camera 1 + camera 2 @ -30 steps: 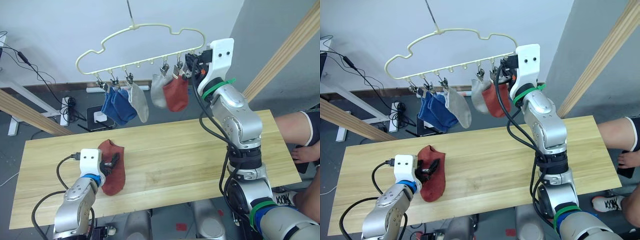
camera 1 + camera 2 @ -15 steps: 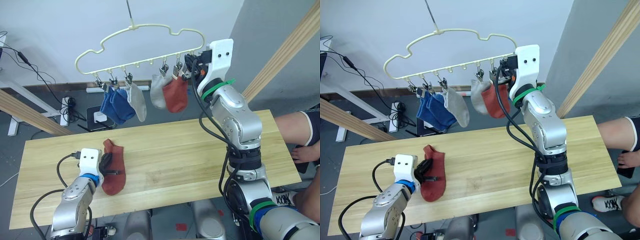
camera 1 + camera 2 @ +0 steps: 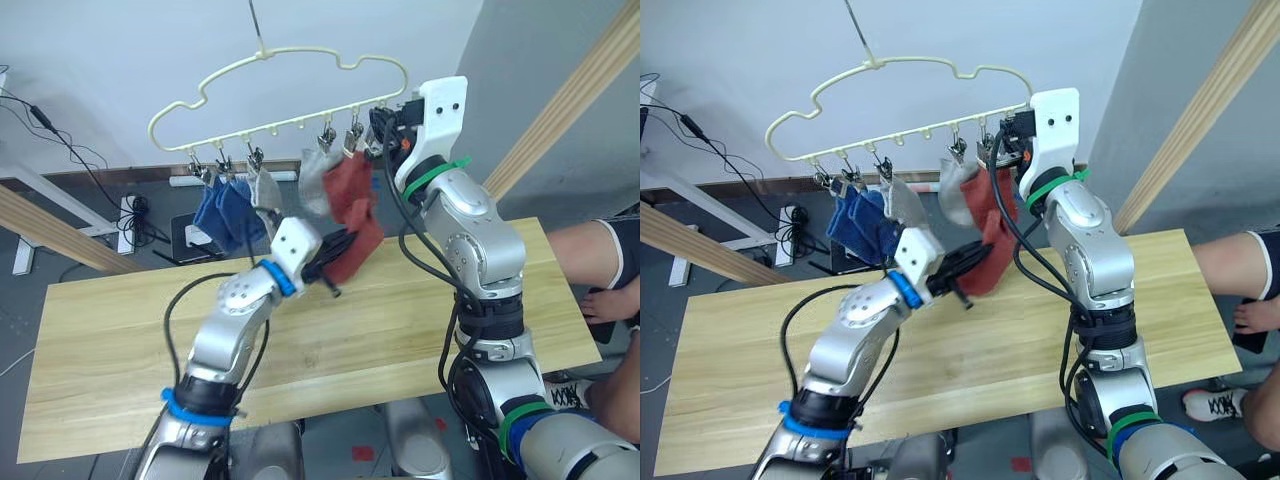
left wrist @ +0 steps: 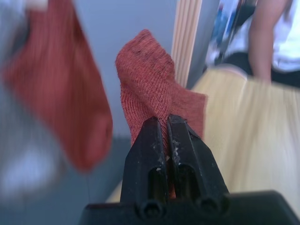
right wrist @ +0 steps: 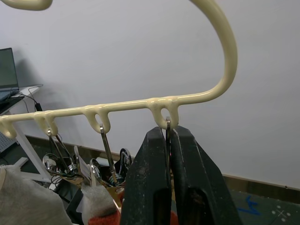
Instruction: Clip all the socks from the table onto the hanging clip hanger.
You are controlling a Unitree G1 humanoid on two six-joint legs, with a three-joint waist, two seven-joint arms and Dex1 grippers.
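Observation:
The cream clip hanger [image 3: 915, 60] hangs over the far side of the table [image 3: 120, 320]. Clipped to it are two blue socks [image 3: 220, 210], two grey socks [image 3: 315, 180] and one rust-red sock [image 3: 348, 178]. My left gripper [image 3: 335, 252] is raised above the table and shut on the second rust-red sock [image 3: 358, 245], which dangles just below the clipped red one. In the left wrist view the held sock [image 4: 157, 89] sticks up from between the closed fingers. My right gripper [image 5: 168, 140] is shut on the end clip [image 5: 167, 129] at the hanger's right end.
Round wooden bars slant past on the right [image 3: 570, 100] and the left [image 3: 60, 230]. A person's leg [image 3: 600, 250] shows at the table's right end. Cables and a power strip [image 3: 130, 205] lie on the floor behind the table.
My left gripper shut on the red sock lying on the table, then lifted it up and to the right, under the hanger's right end. The right arm has stayed still.

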